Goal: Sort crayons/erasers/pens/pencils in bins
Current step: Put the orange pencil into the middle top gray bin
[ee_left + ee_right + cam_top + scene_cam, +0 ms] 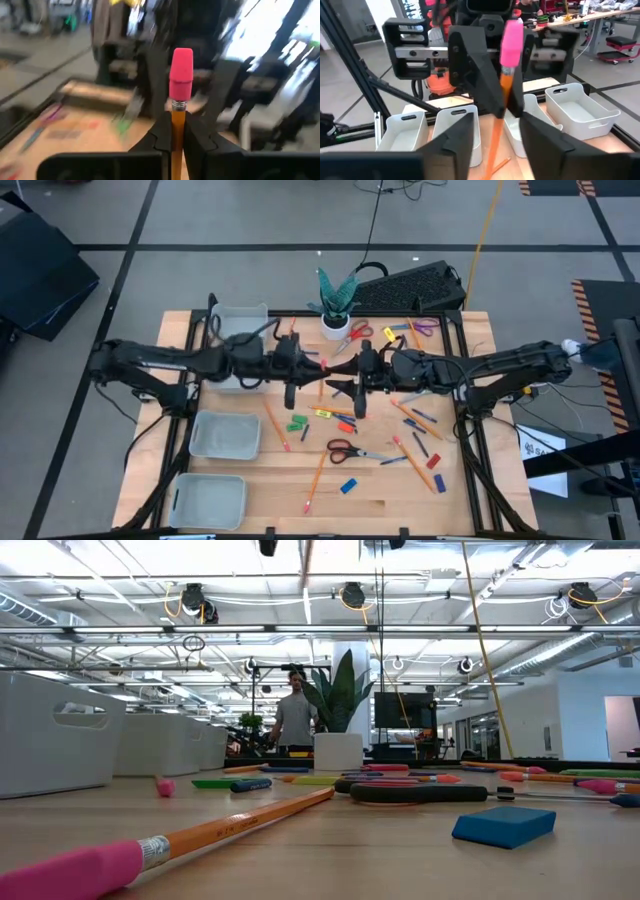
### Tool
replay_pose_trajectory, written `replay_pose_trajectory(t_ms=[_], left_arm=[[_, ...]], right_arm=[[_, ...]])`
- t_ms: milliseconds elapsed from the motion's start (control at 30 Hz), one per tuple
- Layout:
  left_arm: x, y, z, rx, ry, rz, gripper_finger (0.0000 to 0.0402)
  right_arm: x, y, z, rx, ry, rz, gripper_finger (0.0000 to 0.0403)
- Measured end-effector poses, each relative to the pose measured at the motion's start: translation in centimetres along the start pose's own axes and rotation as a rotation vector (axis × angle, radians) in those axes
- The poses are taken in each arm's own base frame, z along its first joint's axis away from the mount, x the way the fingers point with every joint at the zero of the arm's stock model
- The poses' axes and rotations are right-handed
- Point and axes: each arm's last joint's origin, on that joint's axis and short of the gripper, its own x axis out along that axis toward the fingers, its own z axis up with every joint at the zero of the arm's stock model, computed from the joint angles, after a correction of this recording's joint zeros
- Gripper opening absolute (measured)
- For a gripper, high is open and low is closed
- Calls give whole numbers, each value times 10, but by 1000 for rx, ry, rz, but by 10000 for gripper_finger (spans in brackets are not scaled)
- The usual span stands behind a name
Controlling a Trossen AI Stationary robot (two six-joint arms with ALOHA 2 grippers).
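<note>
One pencil [177, 125] between left pincer [175, 137] fingers.

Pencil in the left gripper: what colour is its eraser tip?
Pink, on the orange pencil held by the left gripper; clearest in the left wrist view.

An orange pencil [177, 135] with a pink eraser tip stands upright, apparently clamped between the left gripper's [176, 134] jaws above the worktop [270, 500].

Overhead looks straight down, low skims the table [330, 850], wrists face each other.
</note>
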Motion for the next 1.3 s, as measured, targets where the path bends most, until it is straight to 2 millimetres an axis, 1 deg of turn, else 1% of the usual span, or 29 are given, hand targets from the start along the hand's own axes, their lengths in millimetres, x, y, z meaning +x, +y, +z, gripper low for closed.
replay_pose_trajectory(t_ms=[100, 133, 200, 300, 433, 533, 667, 833, 933, 1033, 1300], left_arm=[[-19, 2, 18, 34, 237, 99, 21], [-27, 3, 26, 39, 290, 131, 23], [-43, 5, 32, 36, 424, 206, 27], [-61, 12, 30, -1, 610, 311, 26], [-81, 30, 14, -91, 841, 477, 22], [-80, 48, -5, -139, 989, 581, 22], [-71, 72, -33, -164, 1131, 664, 29], [-59, 99, -73, -133, 1302, 695, 25], [-57, 109, -92, -132, 1407, 687, 25], [-55, 116, -107, -148, 1478, 692, 31], [-46, 133, -133, -186, 1565, 707, 24]], right_arm=[[-5, -1, 1, -10, 20, -6, 191], [-6, -2, 0, -13, 31, -8, 199], [-8, -2, -2, -18, 66, -20, 209], [-9, -3, -9, -22, 125, -46, 213], [-8, -2, -14, -24, 170, -55, 214], [-9, 0, -18, -35, 193, -76, 214], [-10, 4, -19, -43, 187, -99, 215], [-12, 11, -20, -37, 186, -99, 215], [-13, 14, -21, -38, 186, -110, 215], [-14, 16, -22, -40, 185, -112, 215], [-14, 16, -22, -24, 184, -115, 215]])
